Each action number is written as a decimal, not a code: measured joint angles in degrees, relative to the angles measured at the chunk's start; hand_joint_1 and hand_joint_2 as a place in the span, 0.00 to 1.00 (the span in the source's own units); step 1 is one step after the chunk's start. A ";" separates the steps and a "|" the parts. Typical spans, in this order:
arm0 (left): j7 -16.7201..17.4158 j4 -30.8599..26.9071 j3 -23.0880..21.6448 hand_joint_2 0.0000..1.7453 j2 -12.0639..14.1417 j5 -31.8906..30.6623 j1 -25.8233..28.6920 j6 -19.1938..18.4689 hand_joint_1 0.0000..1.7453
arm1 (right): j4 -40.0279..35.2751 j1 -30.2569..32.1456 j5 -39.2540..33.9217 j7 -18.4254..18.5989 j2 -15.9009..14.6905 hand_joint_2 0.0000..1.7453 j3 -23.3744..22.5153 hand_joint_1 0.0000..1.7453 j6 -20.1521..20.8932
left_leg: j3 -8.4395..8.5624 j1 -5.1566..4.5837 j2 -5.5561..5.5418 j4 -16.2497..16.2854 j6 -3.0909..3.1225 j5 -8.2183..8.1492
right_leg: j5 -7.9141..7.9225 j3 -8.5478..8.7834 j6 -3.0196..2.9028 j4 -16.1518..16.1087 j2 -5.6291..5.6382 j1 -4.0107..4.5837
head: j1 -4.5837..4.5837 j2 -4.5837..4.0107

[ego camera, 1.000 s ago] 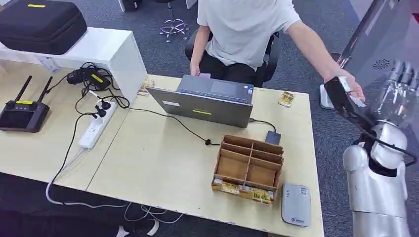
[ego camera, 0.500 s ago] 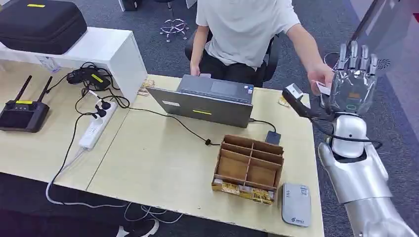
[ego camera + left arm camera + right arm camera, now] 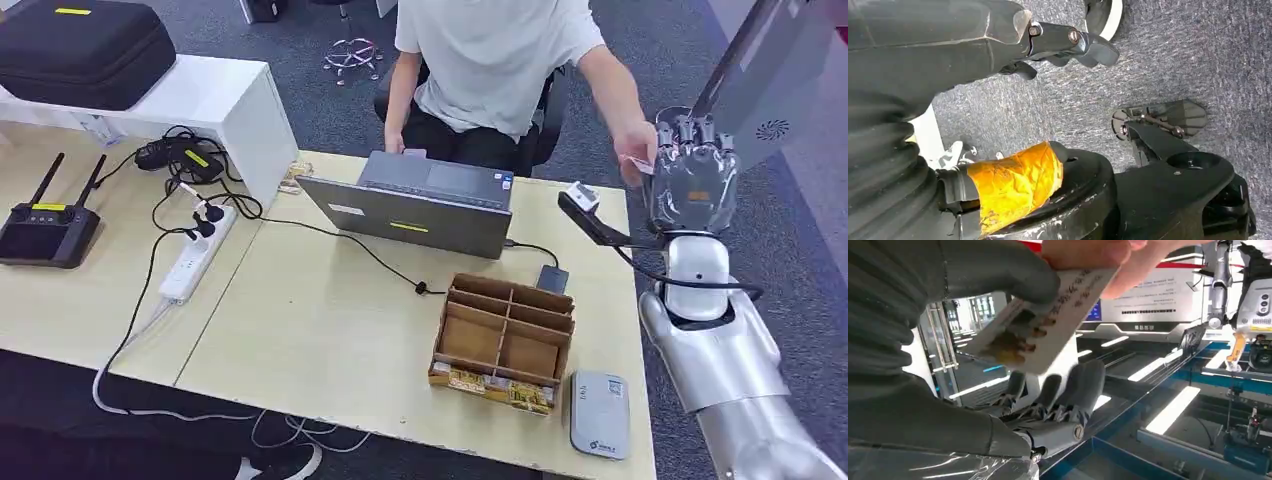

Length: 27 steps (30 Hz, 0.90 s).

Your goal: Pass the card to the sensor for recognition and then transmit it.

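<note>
My right hand [image 3: 693, 180] is raised beside the table's far right corner, fingers up. A person's hand [image 3: 632, 148] holds a white card [image 3: 637, 165] against it. In the right wrist view the card [image 3: 1048, 320] lies between my thumb [image 3: 1013, 270] and my spread fingers [image 3: 1068, 395]. The thumb is at the card's upper face, the fingers stay apart from it, and the person's fingers [image 3: 1088, 252] still pinch its edge. The grey card sensor [image 3: 599, 414] lies flat at the table's front right corner. My left hand [image 3: 1048, 45] hangs over the carpet, holding nothing.
A cardboard divider box [image 3: 503, 340] stands just left of the sensor. An open laptop [image 3: 420, 205] sits in front of the seated person, its cable running across the table [image 3: 320, 320]. A power strip [image 3: 195, 255] and a black controller [image 3: 45, 230] lie at the left.
My right hand has swung left and slightly down toward the table's corner. The person's hand has followed it, and the card now sits between my thumb and fingers.
</note>
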 joint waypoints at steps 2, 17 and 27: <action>-0.02 0.00 0.26 1.00 -0.04 -0.02 0.00 -0.04 0.00 | -0.17 0.06 0.02 -0.37 0.02 1.00 -0.31 1.00 0.31 | -0.01 0.00 0.00 0.00 0.00 0.00 | 0.00 -0.01 0.00 0.00 0.00 0.00 | -0.02 0.00; -0.11 0.00 0.89 1.00 -0.13 0.83 -0.06 -0.77 0.00 | -2.21 0.31 0.02 -1.01 0.07 1.00 -0.76 1.00 1.01 | -0.02 0.00 0.00 0.00 0.00 0.00 | 0.00 -0.02 0.00 -0.01 0.00 0.00 | 0.00 0.00; 0.35 0.00 3.67 1.00 -0.65 2.23 -0.24 -1.70 0.00 | -4.33 2.01 0.02 -2.19 0.15 1.00 -1.01 1.00 -0.51 | -0.01 0.01 0.00 0.00 0.00 0.00 | 0.00 -0.04 0.00 -0.02 0.01 0.00 | 0.00 0.00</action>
